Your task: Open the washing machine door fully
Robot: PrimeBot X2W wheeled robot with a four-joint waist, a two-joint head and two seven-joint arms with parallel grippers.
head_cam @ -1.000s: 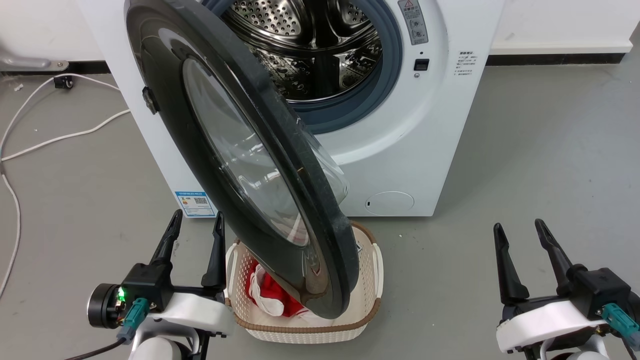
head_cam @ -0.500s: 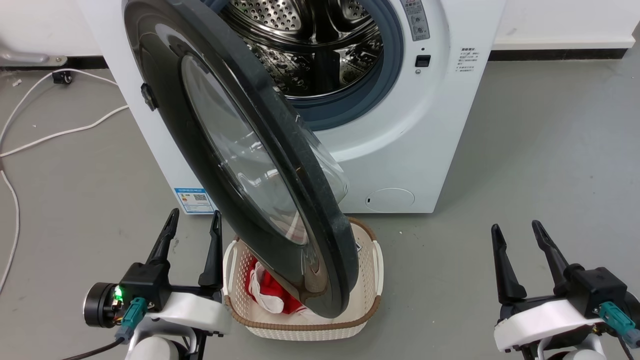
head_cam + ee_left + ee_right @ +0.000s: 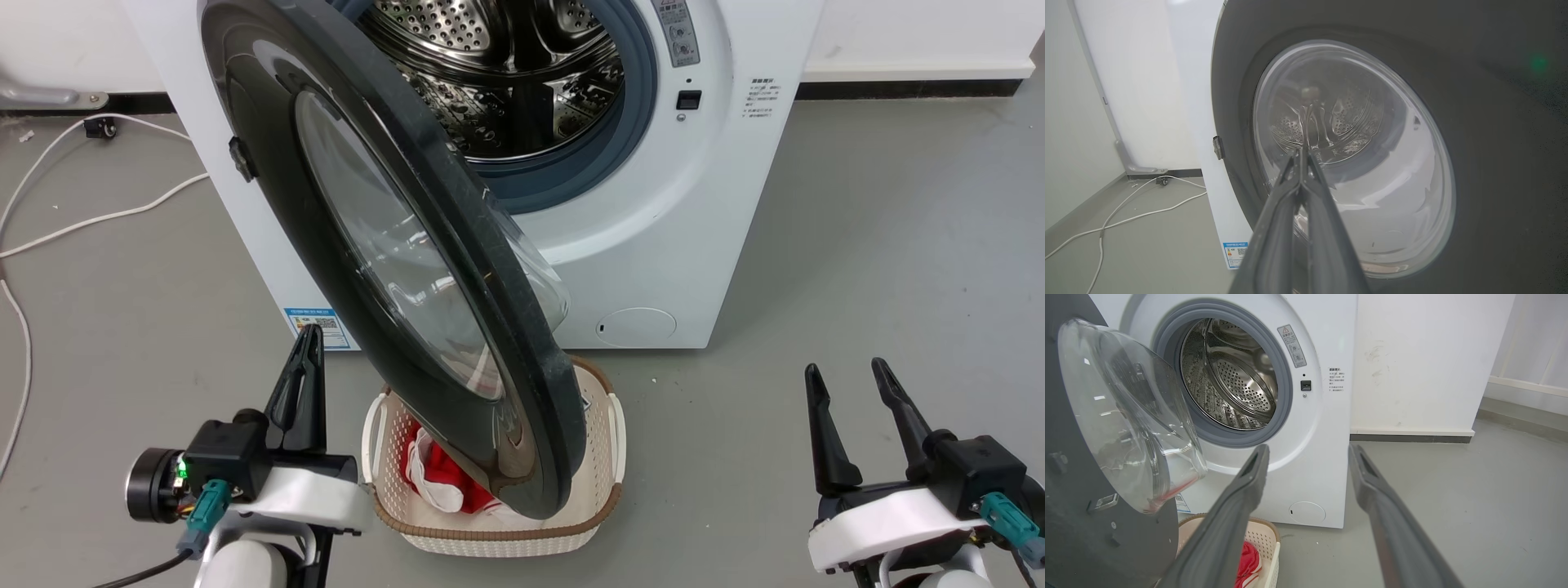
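Note:
The washing machine (image 3: 653, 245) is a white front-loader with its steel drum (image 3: 506, 73) exposed. The washing machine door (image 3: 392, 245), a glossy black disc with a clear glass bowl, stands swung out about halfway toward me, hinged on the left. My left gripper (image 3: 310, 335) is shut with nothing in it, just left of the door's lower edge, apart from it. In the left wrist view its closed fingers (image 3: 1302, 179) point at the door's outer glass (image 3: 1355, 155). Low on the right, my right gripper (image 3: 845, 367) stands open and empty. The right wrist view shows the door's inner bowl (image 3: 1126, 416).
A cream laundry basket (image 3: 604, 490) with red and white cloth (image 3: 441, 482) sits on the floor under the door's lower edge. White cables (image 3: 98, 220) run across the grey floor at the left. Open floor lies to the right of the machine.
My left gripper has shut and turned, its tips shifting slightly toward the machine. The door and my right gripper have stayed as they were. The camera shifted slightly.

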